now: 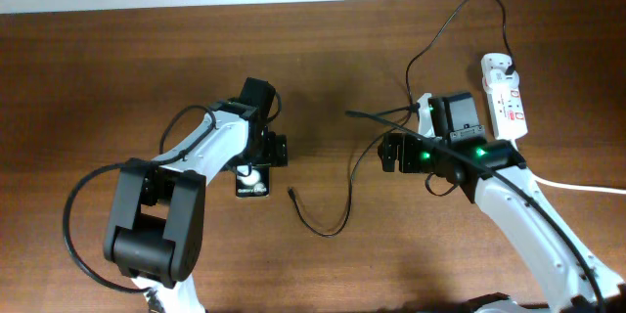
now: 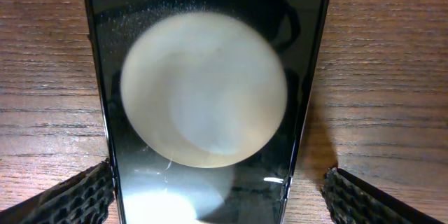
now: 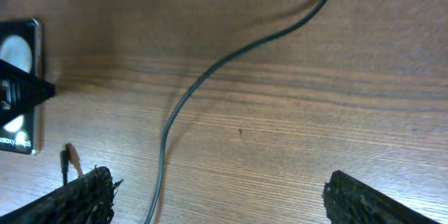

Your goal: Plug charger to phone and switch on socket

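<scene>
Left gripper (image 2: 220, 197) straddles phone (image 2: 206, 91) on brown wood-grain table (image 2: 392, 77).

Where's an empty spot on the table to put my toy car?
The far left corner of the table is bare, and so is the near strip below the charger loop. It's crowded on the right, around the socket, and by the phone.

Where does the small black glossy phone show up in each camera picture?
Overhead: small black glossy smartphone left of centre, partly under the left arm.
Left wrist: the phone fills the middle, top to bottom.
Right wrist: the phone at the left edge, partly cut off.
Shared landmark: thin black cable's plug tip, just right of the phone in overhead and right wrist.
</scene>
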